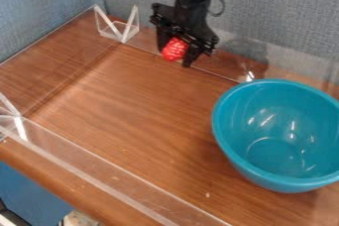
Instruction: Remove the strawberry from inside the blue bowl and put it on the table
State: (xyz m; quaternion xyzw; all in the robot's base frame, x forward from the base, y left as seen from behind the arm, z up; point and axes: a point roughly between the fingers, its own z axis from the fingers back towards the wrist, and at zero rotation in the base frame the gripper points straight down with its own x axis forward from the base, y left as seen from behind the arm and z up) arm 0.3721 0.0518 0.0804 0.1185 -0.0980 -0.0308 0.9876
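Observation:
The red strawberry [172, 47] is held between the black fingers of my gripper [175, 48], which is shut on it. It hangs just above the back part of the wood-grain table [119, 111], close to the rear acrylic wall. The teal-blue bowl [279, 133] stands at the right front, well apart from the gripper, and its inside looks bare. The arm comes down from the top of the picture.
Low clear acrylic walls [79, 170] edge the tabletop, with a corner bracket [119, 24] at the back left and another [11, 121] at the left. A blue-grey fabric backdrop stands behind.

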